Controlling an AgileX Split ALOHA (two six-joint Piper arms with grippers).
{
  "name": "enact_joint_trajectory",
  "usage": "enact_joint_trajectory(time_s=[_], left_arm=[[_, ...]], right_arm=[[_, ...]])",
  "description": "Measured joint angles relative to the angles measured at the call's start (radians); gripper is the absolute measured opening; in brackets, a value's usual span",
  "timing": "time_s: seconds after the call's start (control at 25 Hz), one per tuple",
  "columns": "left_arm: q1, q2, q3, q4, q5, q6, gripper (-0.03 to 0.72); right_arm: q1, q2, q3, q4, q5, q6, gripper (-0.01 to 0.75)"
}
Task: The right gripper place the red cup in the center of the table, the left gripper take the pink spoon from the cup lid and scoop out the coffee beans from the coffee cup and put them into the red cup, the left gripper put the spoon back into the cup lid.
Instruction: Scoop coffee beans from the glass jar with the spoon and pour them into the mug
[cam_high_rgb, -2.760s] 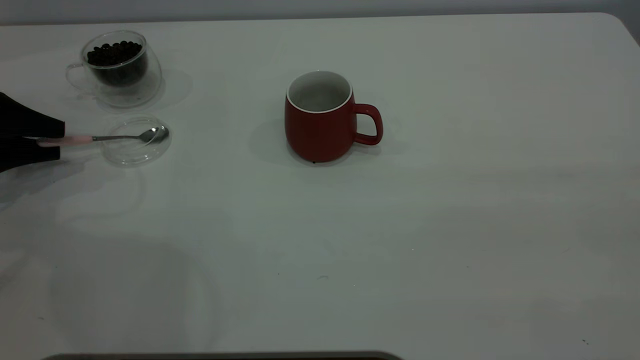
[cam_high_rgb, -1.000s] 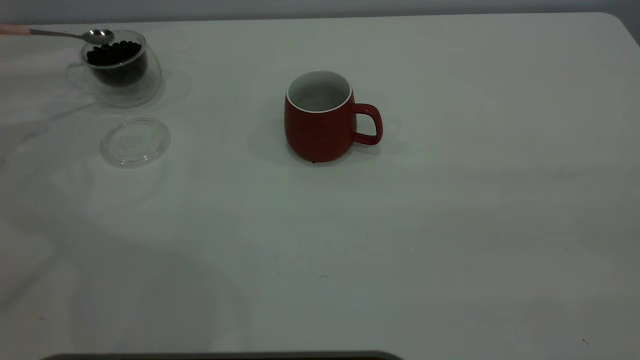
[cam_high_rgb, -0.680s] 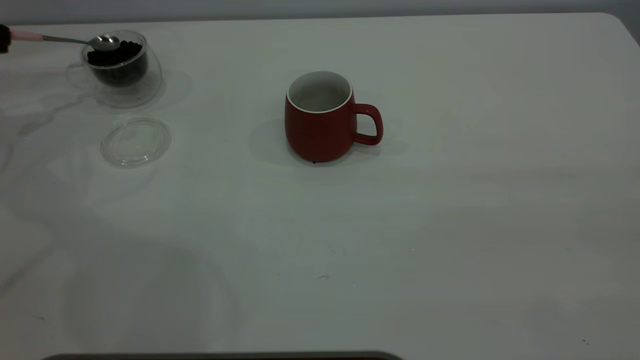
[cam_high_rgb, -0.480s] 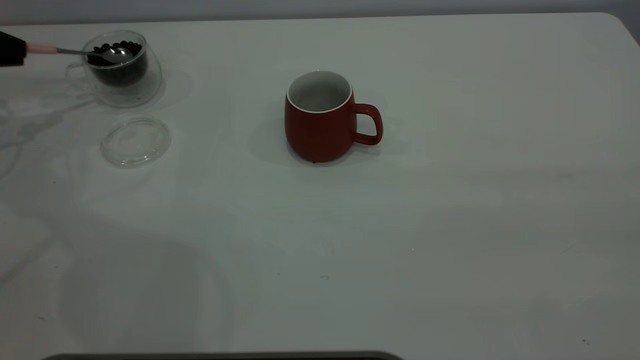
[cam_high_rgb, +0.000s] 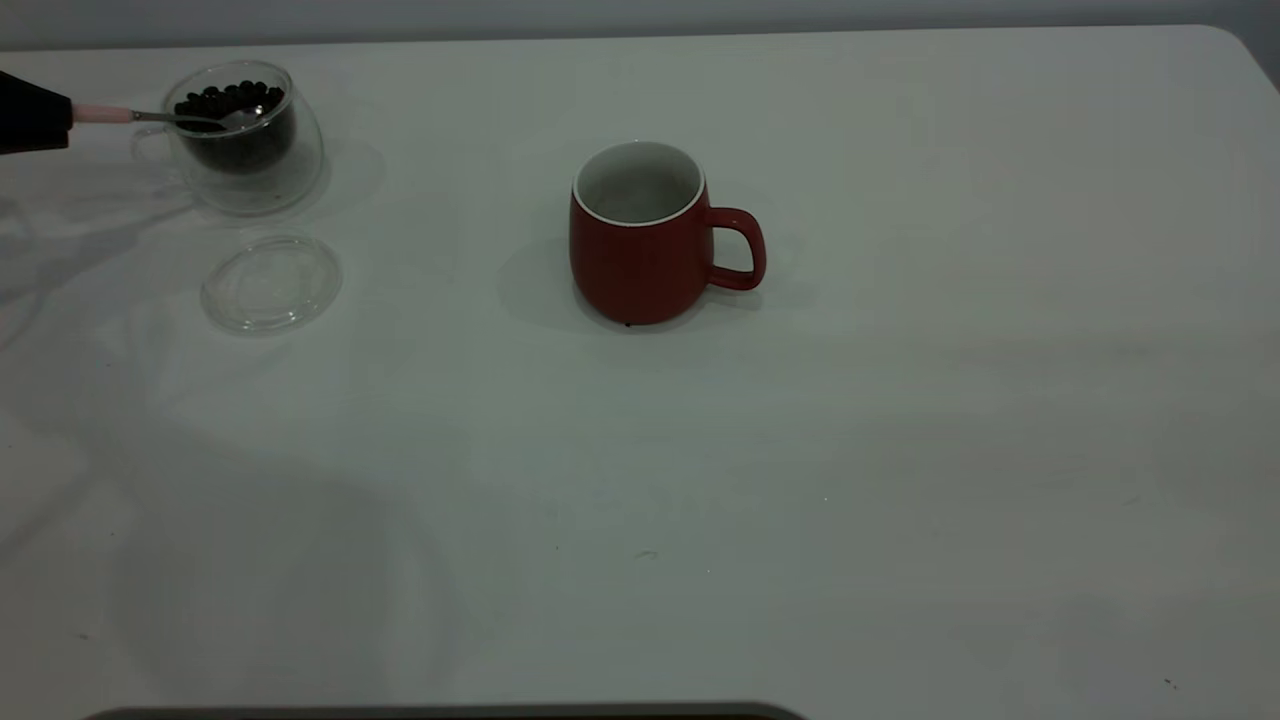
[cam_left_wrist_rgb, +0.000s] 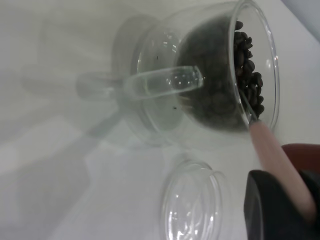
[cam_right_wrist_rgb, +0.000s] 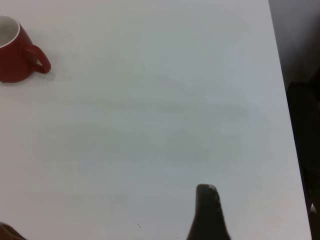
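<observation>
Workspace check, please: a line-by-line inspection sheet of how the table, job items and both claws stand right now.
Surface: large white table, a few tiny dark specks.
Job's things: dark red ceramic mug upright near centre, no beans visible inside. Clear glass cup holds dark coffee beans. Pink-handled silver spoon has its bowl in the beans. Flat clear glass lid bare.
Clutter: nothing seen.
Claws: left claw shut on the spoon handle; right claw away from the mug.
Cables: nothing seen.
Surroundings: grey wall behind.

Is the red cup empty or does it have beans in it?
Empty, as far as shows. The red cup stands upright and only its white inside shows. The coffee beans are in the coffee cup, with the pink spoon dipped in.
</observation>
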Motion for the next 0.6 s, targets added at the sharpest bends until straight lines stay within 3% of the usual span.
enact_joint_trajectory(time_s=[0.6], left_arm=[[0.049,0.028,-0.003,-0.072,0.087,-0.064,0.127]], right_arm=[[0.0,-0.001,0.0,0.0,0.0,0.0,0.59]])
